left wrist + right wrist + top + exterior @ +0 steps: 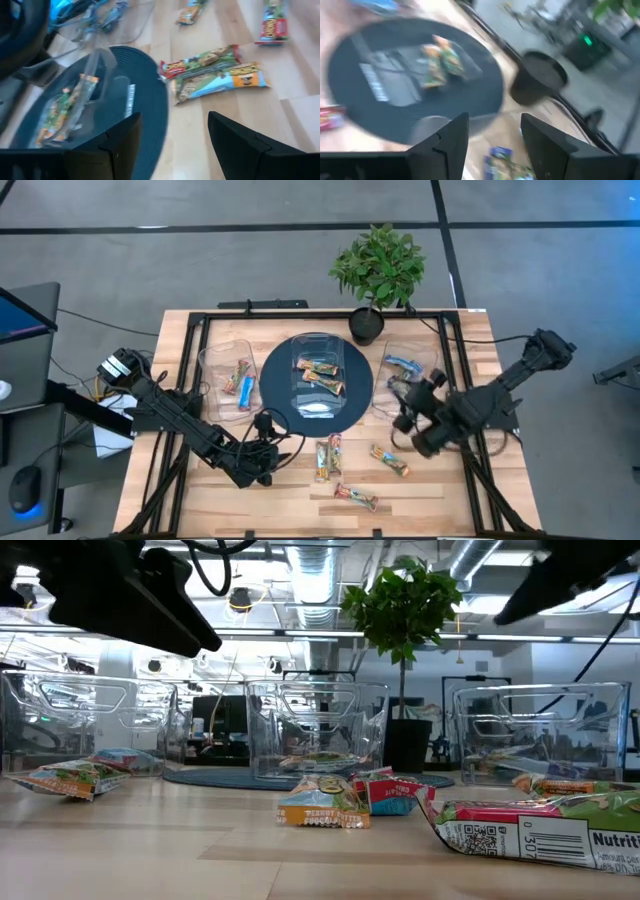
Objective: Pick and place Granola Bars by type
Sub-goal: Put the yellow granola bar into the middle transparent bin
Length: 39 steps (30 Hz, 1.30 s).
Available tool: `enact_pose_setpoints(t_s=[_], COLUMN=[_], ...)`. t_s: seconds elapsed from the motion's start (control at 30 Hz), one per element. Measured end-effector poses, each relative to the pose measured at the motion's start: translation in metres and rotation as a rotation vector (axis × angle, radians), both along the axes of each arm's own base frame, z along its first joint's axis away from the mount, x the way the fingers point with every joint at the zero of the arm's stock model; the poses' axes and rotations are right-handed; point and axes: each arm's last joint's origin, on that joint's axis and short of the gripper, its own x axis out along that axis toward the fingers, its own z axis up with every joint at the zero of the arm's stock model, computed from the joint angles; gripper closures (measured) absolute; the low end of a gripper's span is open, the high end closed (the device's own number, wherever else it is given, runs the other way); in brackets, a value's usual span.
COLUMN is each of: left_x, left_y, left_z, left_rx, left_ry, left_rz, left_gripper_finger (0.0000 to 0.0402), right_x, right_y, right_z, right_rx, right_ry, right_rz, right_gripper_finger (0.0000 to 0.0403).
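Nearest the front edge of the worktop [200, 510], four Granola Bars are not yet sorted: one at the very front [356, 497], a pair side by side [328, 457] and one to their right [389, 460]. Above them both arms hover empty, the left gripper [268, 452] and the right gripper [403, 402] each with fingers apart. Farther back the sorting looks partly done (perhaps halfway, judging by counts): bars lie in the left tub [238, 380], the middle tub [322, 374] on its dark round mat [275, 385], and the right tub [404, 366].
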Motion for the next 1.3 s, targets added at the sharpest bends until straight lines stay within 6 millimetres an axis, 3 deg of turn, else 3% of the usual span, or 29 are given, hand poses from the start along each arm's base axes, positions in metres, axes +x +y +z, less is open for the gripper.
enact_pose_setpoints(t_s=[0.2, 0.4, 0.87, 1.0, 1.3], left_x=[-0.002, 0.001, -0.007, -0.009, -0.007], left_y=[-0.005, -0.010, 0.009, 0.015, 0.019], left_z=[-0.003, 0.005, -0.003, -0.006, -0.009], left_rx=[-0.101, -0.141, 0.022, 0.012, 0.162], left_ry=[0.106, 0.198, 0.467, 0.540, 0.571], left_rz=[-0.149, -0.270, -0.331, -0.349, -0.490], left_gripper_finger=[0.0178, 0.0178, 0.0178, 0.0178, 0.0178], right_x=[-0.018, -0.037, -0.040, -0.040, -0.040], right_y=[0.036, 0.057, 0.071, 0.071, 0.072], right_z=[-0.004, -0.012, -0.040, -0.041, -0.040], right_rx=[-0.036, -0.068, -0.049, -0.059, -0.050], right_ry=[-0.123, -0.242, -0.275, -0.269, -0.278], right_rz=[0.184, 0.304, 0.419, 0.427, 0.425], right_gripper_finger=[0.0234, 0.0234, 0.0237, 0.0241, 0.0244])
